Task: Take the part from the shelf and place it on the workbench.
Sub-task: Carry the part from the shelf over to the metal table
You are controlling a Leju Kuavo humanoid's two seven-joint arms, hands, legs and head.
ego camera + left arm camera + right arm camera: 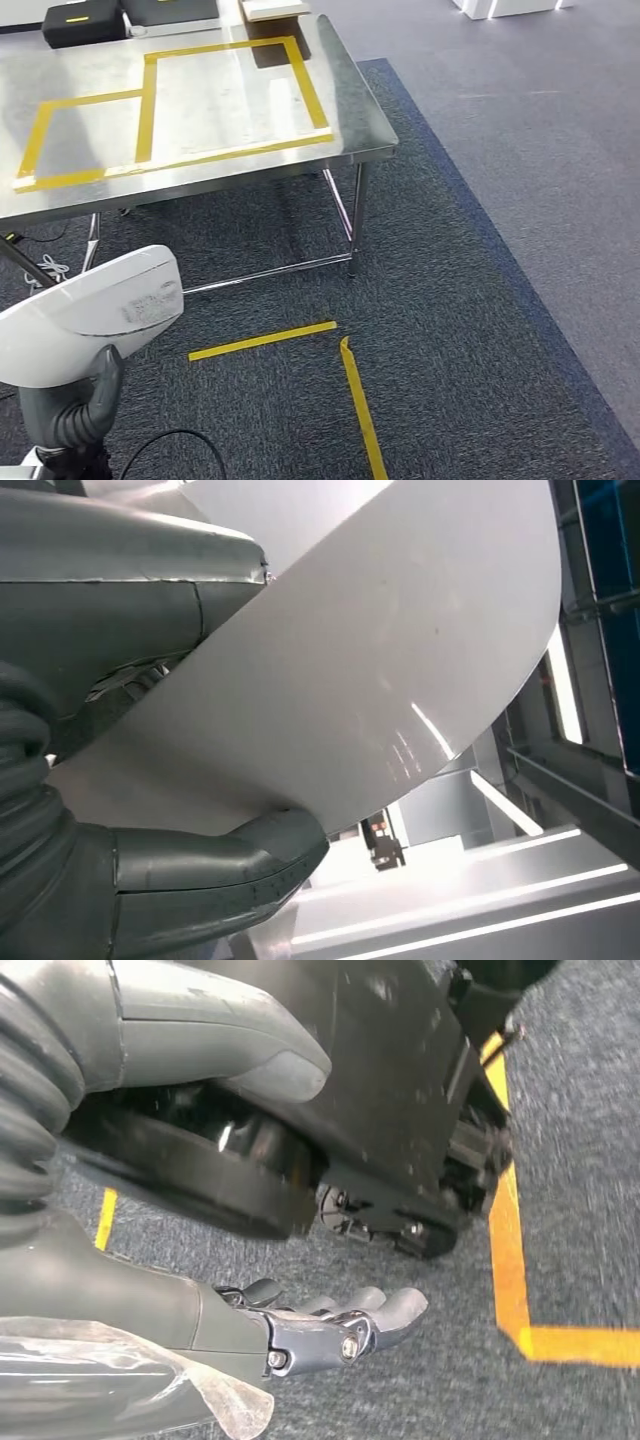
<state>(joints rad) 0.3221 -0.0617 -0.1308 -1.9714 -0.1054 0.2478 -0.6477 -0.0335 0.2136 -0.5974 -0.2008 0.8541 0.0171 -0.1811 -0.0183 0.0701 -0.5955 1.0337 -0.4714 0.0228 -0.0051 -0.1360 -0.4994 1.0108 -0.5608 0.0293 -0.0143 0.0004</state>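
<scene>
The part (pixel 90 310) is a smooth white panel with a rounded, curved edge and a slightly glossy face that catches a streak of light. In the head view it sits low at the left, tilted, with a faint grey printed patch near its rounded end. Below it a grey ribbed cover and dark fingers of the left robot hand (pixel 75 415) come up to its underside. In the left wrist view the part (pixel 355 670) spreads broad and pale across the frame, and the left robot hand (pixel 173 740) holds it, a thick grey thumb (pixel 219 865) pressed on one face and a grey finger (pixel 136 580) lying along the other.

The desk (pixel 355 110) stands ahead, well apart from the part: a shiny steel top on thin metal legs, marked with yellow tape (pixel 147 110) in two joined rectangles. At its far edge lie a black case (pixel 79 22) and a pale flat board (pixel 273 8). The grey carpet (pixel 468 330) in front of the desk carries yellow floor tape (pixel 264 340) in a strip and a second strip at an angle beside it.

The right robot hand (pixel 226 1290) hangs above the carpet, holding nothing, its thumb (pixel 226 1030) well apart from its dark fingers (pixel 362 1325), which stretch out nearly straight.
</scene>
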